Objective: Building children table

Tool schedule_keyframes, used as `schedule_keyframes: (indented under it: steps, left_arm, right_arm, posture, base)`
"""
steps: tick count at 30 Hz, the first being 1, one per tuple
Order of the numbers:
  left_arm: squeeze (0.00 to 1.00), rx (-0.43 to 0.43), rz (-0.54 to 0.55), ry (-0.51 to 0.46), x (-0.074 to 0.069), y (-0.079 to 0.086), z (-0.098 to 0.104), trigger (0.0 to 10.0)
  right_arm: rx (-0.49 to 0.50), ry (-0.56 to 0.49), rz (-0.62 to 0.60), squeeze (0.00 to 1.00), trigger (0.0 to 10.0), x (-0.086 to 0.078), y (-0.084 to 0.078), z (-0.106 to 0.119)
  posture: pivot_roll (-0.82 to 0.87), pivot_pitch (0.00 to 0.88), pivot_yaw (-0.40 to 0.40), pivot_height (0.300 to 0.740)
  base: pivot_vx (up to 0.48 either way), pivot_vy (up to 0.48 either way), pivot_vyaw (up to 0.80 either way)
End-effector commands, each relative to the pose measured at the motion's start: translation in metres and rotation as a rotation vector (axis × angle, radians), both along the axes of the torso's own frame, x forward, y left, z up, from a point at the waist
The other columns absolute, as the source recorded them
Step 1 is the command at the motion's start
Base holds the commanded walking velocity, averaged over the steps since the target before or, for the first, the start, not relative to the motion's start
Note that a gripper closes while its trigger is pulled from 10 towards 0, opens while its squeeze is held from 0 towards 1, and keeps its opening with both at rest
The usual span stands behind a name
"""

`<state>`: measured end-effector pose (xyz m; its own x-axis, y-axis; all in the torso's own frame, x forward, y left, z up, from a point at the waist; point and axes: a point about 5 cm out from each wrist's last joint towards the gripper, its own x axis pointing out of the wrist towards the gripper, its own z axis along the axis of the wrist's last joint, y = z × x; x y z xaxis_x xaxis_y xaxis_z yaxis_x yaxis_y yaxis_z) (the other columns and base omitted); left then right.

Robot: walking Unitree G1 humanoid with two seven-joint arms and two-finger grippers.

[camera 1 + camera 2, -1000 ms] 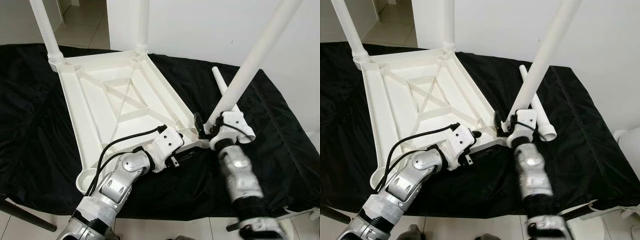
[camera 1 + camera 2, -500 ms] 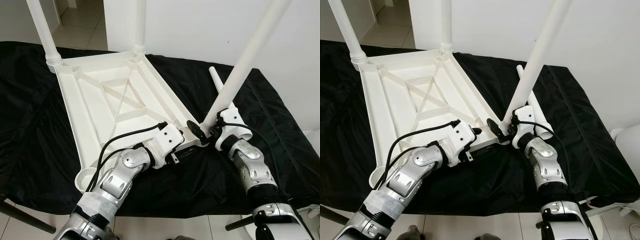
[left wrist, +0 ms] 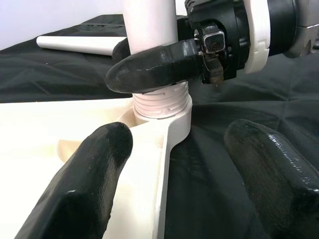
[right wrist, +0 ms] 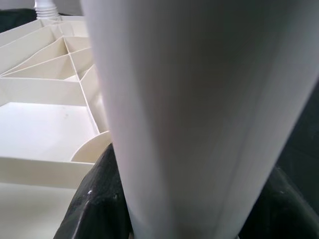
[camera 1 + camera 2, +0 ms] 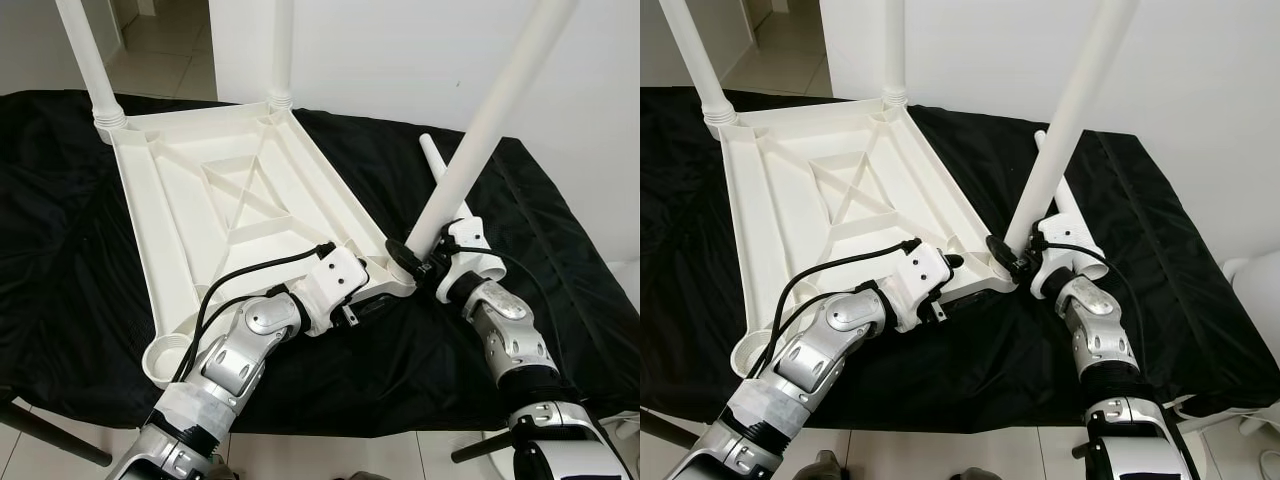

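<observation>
Upturned white children's table [image 5: 220, 215] lies underside-up on a black cloth [image 5: 560, 260] — two legs [image 5: 85, 60] already standing in its 12 o'clock corners. Right gripper [image 5: 420, 262], jaws closed around the base of a third leg [image 5: 490, 125], holds it upright in the corner socket [image 3: 162, 107] at 3 o'clock. Left gripper [image 3: 174, 169] sits at that same corner, jaws wide apart, straddling the frame edge without gripping. A spare leg [image 5: 1070, 215] lies on the cloth behind.
</observation>
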<state>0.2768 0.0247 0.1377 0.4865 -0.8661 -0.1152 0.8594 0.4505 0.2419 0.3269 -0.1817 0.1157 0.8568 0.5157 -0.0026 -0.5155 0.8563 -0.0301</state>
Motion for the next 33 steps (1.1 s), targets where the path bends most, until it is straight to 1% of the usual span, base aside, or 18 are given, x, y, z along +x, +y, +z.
schedule_keyframes:
  steps: [1,2,4,5,6,7,8,10,12,14,17,19,21,23,26,27,29,33]
  left_arm:
    - [0.00,0.008,-0.010,-0.014,0.001,-0.002,0.001,10.0]
    - [0.00,0.008,-0.011,-0.014,0.001,-0.003,0.001,10.0]
    - [0.00,0.006,-0.011,-0.013,0.001,-0.003,0.001,10.0]
    - [0.00,0.006,-0.011,-0.013,0.001,-0.003,0.001,10.0]
    - [0.00,0.005,-0.012,-0.012,0.001,-0.003,0.001,10.0]
    - [0.00,0.005,-0.011,-0.012,0.001,-0.003,0.000,10.0]
    - [0.00,0.005,-0.011,-0.012,0.001,-0.003,0.000,10.0]
    - [0.00,0.004,-0.010,-0.009,0.000,-0.003,0.000,10.0]
    - [0.00,0.003,-0.010,-0.007,0.000,-0.004,-0.001,10.0]
    - [0.00,0.003,-0.011,-0.006,-0.001,-0.005,-0.001,10.0]
    - [0.00,0.002,-0.014,-0.003,-0.001,-0.005,-0.002,10.0]
    - [0.00,0.001,-0.016,-0.002,-0.002,-0.005,-0.002,10.0]
    - [0.00,0.001,-0.016,-0.002,-0.002,-0.005,-0.002,10.0]
    - [0.00,0.002,-0.019,-0.003,-0.002,-0.005,-0.003,10.0]
    - [0.00,0.001,-0.023,-0.002,-0.003,-0.006,-0.003,10.0]
    - [0.00,0.000,-0.025,-0.002,-0.003,-0.006,-0.003,10.0]
    - [0.00,-0.001,-0.026,-0.002,-0.004,-0.007,-0.002,10.0]
    - [0.00,-0.002,-0.031,-0.002,-0.004,-0.008,-0.003,10.0]
  right_arm:
    - [-0.015,0.086,-0.003,0.00,0.0,-0.007,0.002,-0.020]
    - [-0.011,0.085,-0.034,0.00,10.0,-0.008,0.003,-0.021]
    - [-0.042,0.072,-0.129,0.00,10.0,-0.007,0.005,-0.023]
    - [-0.042,0.072,-0.129,0.00,10.0,-0.007,0.005,-0.023]
    - [-0.059,0.060,-0.174,0.00,10.0,-0.007,0.004,-0.023]
    - [-0.054,0.061,-0.220,0.00,10.0,-0.007,0.004,-0.023]
    - [-0.054,0.061,-0.220,0.00,10.0,-0.007,0.004,-0.023]
    - [-0.033,0.062,-0.278,0.00,10.0,-0.007,0.007,-0.024]
    - [-0.001,0.077,-0.368,0.00,10.0,-0.009,0.010,-0.025]
    - [0.065,0.101,-0.482,0.00,10.0,-0.009,0.012,-0.026]
    - [0.099,0.110,-0.590,0.00,10.0,-0.012,0.018,-0.026]
    - [0.096,0.102,-0.636,0.00,10.0,-0.013,0.023,-0.024]
    - [0.091,0.096,-0.649,0.00,10.0,-0.014,0.025,-0.024]
    - [0.085,0.106,-0.715,0.00,10.0,-0.016,0.031,-0.024]
    - [0.112,0.127,-0.780,0.00,10.0,-0.019,0.040,-0.025]
    - [0.138,0.112,-0.775,0.00,10.0,-0.019,0.045,-0.021]
    - [0.155,0.101,-0.768,0.00,10.0,-0.019,0.048,-0.018]
    - [0.152,0.067,-0.751,0.00,10.0,-0.020,0.048,-0.013]
  posture:
    - [0.07,0.000,-0.088,0.740]
    - [0.07,0.000,-0.089,0.740]
    - [0.07,0.000,-0.092,0.740]
    - [0.07,0.000,-0.092,0.740]
    - [0.07,0.000,-0.092,0.740]
    - [0.07,0.000,-0.093,0.740]
    - [0.07,0.000,-0.093,0.740]
    - [0.07,0.000,-0.094,0.740]
    - [0.07,0.000,-0.095,0.740]
    - [0.07,0.000,-0.099,0.740]
    - [0.07,0.000,-0.102,0.740]
    - [0.07,0.000,-0.103,0.740]
    - [0.07,0.000,-0.103,0.740]
    - [0.07,0.000,-0.103,0.740]
    - [0.07,0.000,-0.107,0.740]
    - [0.07,0.000,-0.105,0.740]
    - [0.07,0.000,-0.105,0.740]
    - [0.07,0.000,-0.102,0.740]
  base:
    - [0.000,0.000,0.00]
    - [0.000,0.000,0.00]
    - [0.000,0.000,0.00]
    - [0.000,0.000,0.00]
    - [0.000,0.000,0.00]
    - [0.000,0.000,0.00]
    - [0.000,0.000,0.00]
    - [0.000,0.000,0.00]
    - [0.000,0.000,0.00]
    - [0.000,0.000,0.00]
    - [0.000,0.000,0.00]
    - [0.000,0.000,0.00]
    - [0.000,0.000,0.00]
    - [0.000,0.000,0.00]
    - [0.000,0.000,0.00]
    - [0.000,0.000,0.00]
    - [0.000,0.000,0.00]
    - [0.000,0.000,0.00]
